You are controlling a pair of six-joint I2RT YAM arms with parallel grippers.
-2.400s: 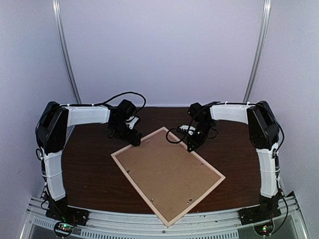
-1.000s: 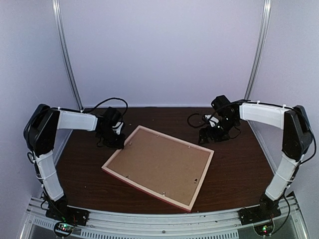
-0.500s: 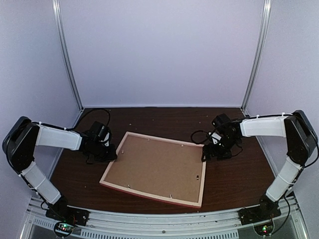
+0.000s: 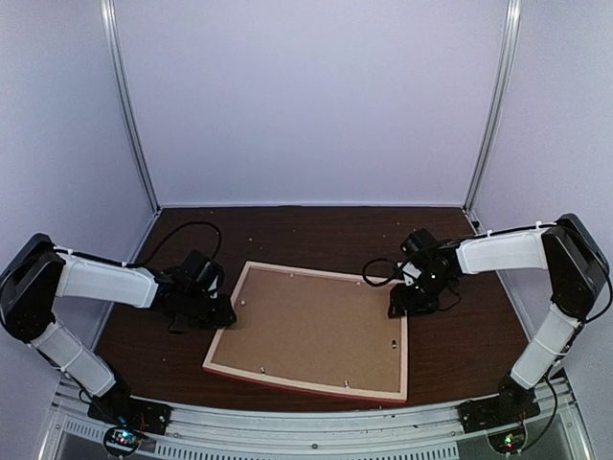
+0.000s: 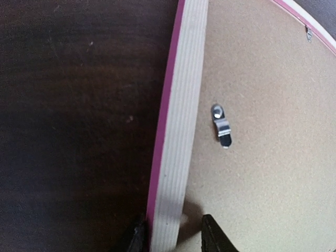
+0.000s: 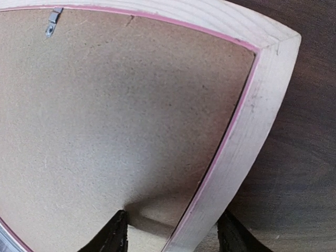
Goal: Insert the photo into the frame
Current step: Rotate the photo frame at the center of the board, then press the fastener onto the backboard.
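The frame (image 4: 306, 385) lies face down on the dark table, its brown backing board (image 4: 316, 321) facing up. The photo is hidden. My left gripper (image 4: 222, 311) is at the frame's left rail (image 5: 181, 115). Its jaws (image 5: 173, 233) straddle that rail, one finger against the pink outer side, the other standing off over the backing. My right gripper (image 4: 397, 305) is at the far right corner. Its open jaws (image 6: 174, 231) straddle the pale rail (image 6: 252, 121) with room on the inner side.
Small metal turn clips (image 5: 221, 126) (image 6: 51, 22) sit along the backing's edges. Cables (image 4: 378, 268) trail from both wrists over the table. The walls of the booth close in left, right and behind; the arm bases line the near edge.
The frame has swung round and settled flat. Both arms followed it. The left jaws have narrowed on the rail, and the right jaws have widened around the corner rail.
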